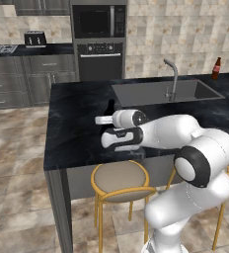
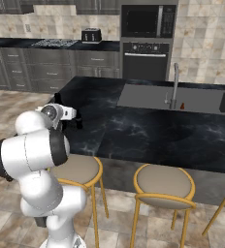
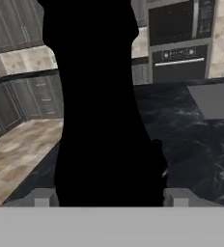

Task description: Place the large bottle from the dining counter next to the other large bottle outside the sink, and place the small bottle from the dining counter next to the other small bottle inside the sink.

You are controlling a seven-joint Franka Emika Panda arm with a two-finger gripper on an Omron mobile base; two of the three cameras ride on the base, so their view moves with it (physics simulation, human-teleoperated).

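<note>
The large bottle point(image 3: 99, 96) is near-black and fills the middle of the hand view, standing between my two finger tips. My gripper point(image 3: 110, 198) is shut on its lower body, with each finger against a side. In the left base view the gripper point(image 1: 108, 127) reaches sideways over the dining counter point(image 1: 72, 138) near its left end, and the bottle's dark neck point(image 1: 110, 106) rises behind it. A short dark shape point(image 3: 157, 154), seemingly the small bottle, peeks out past the big one. The other large bottle point(image 1: 216, 68), brown with a red label, stands beyond the sink point(image 1: 136, 94).
A tall faucet point(image 1: 173, 79) stands at the sink's near side. A small reddish item point(image 2: 182, 105) sits in the basin by the tap. Gold-legged stools point(image 1: 120, 180) line the counter's near edge. The oven stack point(image 1: 99, 39) and wall counter with toaster point(image 1: 35, 38) lie beyond.
</note>
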